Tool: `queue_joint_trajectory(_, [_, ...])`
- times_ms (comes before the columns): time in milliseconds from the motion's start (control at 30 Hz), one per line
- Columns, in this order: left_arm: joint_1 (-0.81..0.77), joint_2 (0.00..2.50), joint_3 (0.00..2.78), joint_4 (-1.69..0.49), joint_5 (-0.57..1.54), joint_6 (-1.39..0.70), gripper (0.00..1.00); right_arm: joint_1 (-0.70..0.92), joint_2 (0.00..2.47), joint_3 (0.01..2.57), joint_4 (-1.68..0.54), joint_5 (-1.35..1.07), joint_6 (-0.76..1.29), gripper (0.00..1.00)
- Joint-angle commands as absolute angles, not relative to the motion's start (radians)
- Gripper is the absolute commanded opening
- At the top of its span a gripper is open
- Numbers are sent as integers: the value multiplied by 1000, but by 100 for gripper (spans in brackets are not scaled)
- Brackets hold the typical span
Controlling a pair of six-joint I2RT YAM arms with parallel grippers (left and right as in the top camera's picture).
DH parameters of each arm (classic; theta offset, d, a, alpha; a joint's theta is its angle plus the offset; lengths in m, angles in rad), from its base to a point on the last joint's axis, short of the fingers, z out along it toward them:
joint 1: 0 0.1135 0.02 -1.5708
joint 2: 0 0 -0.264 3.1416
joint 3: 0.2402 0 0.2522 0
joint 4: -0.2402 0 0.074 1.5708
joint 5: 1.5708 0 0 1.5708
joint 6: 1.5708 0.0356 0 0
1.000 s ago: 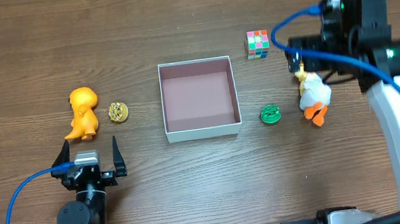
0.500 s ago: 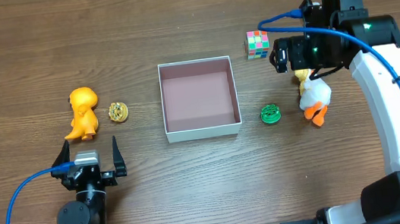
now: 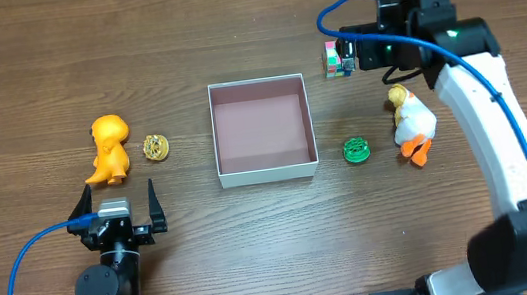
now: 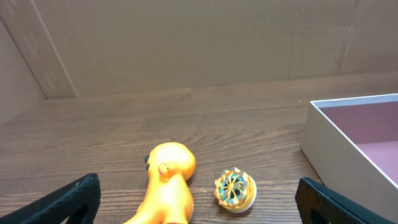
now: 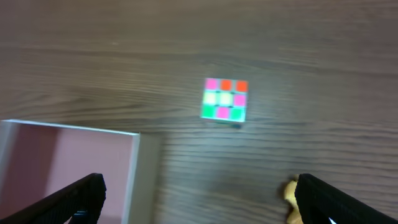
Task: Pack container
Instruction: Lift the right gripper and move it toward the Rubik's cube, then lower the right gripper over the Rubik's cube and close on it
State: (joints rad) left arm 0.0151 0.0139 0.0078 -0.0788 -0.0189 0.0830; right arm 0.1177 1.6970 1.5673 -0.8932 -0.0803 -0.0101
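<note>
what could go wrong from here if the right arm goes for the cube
The right pincer is wide open over the cube, which sits slightly off its centre; closing there might shove it rather than grip it. The wall of the container is nearby, so a finger could clip it. The duck lies by the arm and might get knocked.

R claw | moved off duck | now over cube

Even soft light, faint shadows — right wrist view motion-blurred
</note>
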Motion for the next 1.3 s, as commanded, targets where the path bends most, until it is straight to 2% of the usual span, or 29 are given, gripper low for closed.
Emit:
queue_joint_trajectory(0, [21,11,5,-76,-4,74,100,113,1789,1583,-888,-1,-2,100])
queue_joint_trajectory(500, [21,11,5,-76,-4,74,100,114,1843,1583,-721,-69,65,100])
queue_joint_trajectory(1267, [21,11,5,-77,-4,74,100,130,2007,1583,-628,-8,60,100])
